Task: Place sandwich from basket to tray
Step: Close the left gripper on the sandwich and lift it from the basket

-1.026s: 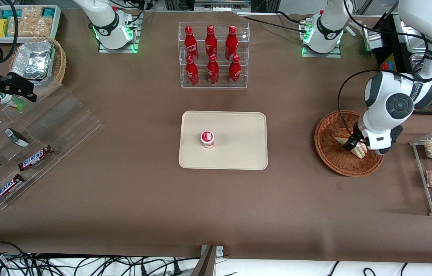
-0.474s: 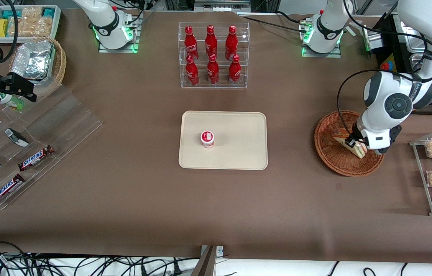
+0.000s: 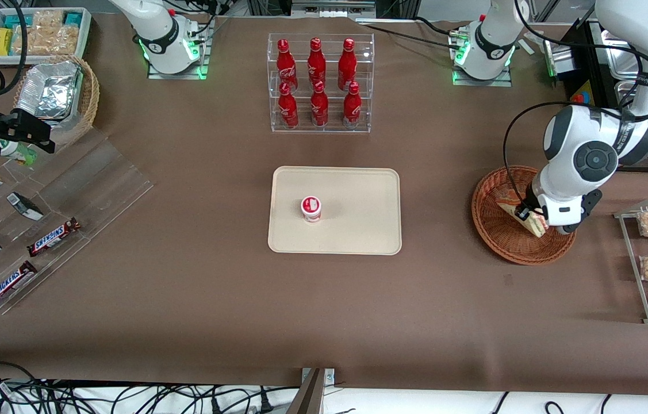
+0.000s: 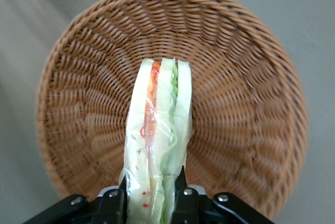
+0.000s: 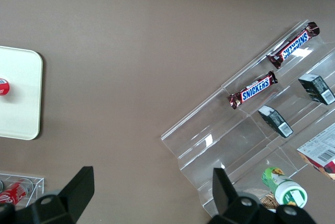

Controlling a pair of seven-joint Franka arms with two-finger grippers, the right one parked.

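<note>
Front view, read across from the parked arm's end: the tray [image 3: 358,190] lies flat at mid-tabletop [image 3: 186,299], its long sides running along the tabletop's length, with a small red-lidded cup [image 3: 311,208] standing on it toward the parked arm's end. The part of the tray toward the working arm is bare. Well apart from it, toward the working arm's end, sits the basket [image 3: 499,241]. Over the basket hangs the claw [image 3: 530,217], clenched on the sandwich [image 3: 535,226].

Wrist view: the sandwich [image 4: 157,145] is gripped at one end between the two fingers [image 4: 116,203], its bread faces against the pads and its layered cut edge turned to the camera. Its long axis runs straight out from the claw [image 4: 152,203] across the basket's [image 4: 251,77] woven floor. Whether the free end touches the weave cannot be told; judged from the front view, the wedge is tilted and at most just clear of the basket.

The governing relation: the tray lies sideways from the claw, toward the parked arm, at about the same nearness to the front camera. The carry is therefore likely a lift above the basket rim, then a nearly straight sideways run. The bare part of the tray is met first, so the cup need not be passed. The wedge's long axis may want levelling before release.
</note>
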